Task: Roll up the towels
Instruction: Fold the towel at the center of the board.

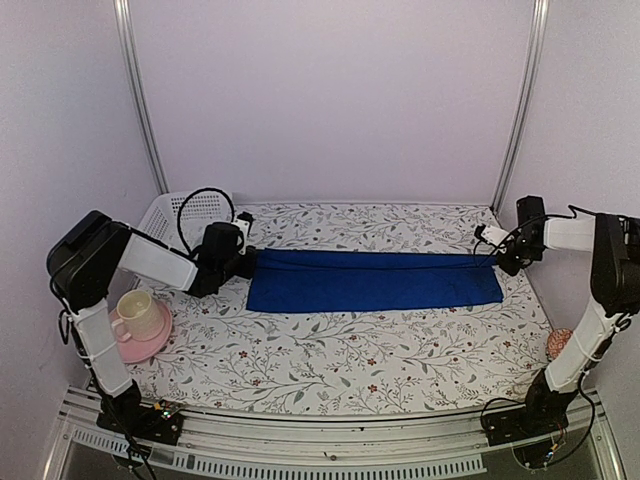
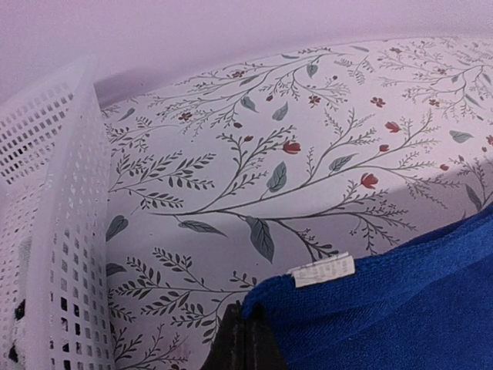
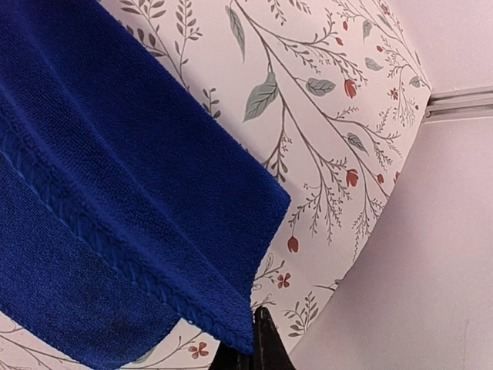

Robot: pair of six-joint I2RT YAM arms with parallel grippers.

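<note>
The left end effector (image 1: 247, 254), pressed together, pinches the upper-left corner of the blue towel (image 1: 375, 281). The right end effector (image 1: 492, 252), likewise closed, pinches its upper-right corner. The towel lies spread across mid-frame on the worktop (image 1: 330, 350). Both wrist views crop the fingertips at the bottom edge, and the white tag (image 2: 323, 270) is unreadable.

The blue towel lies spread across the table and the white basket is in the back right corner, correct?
No: the top view shows the white basket in the back left corner. The blue towel does lie spread across the table.
</note>
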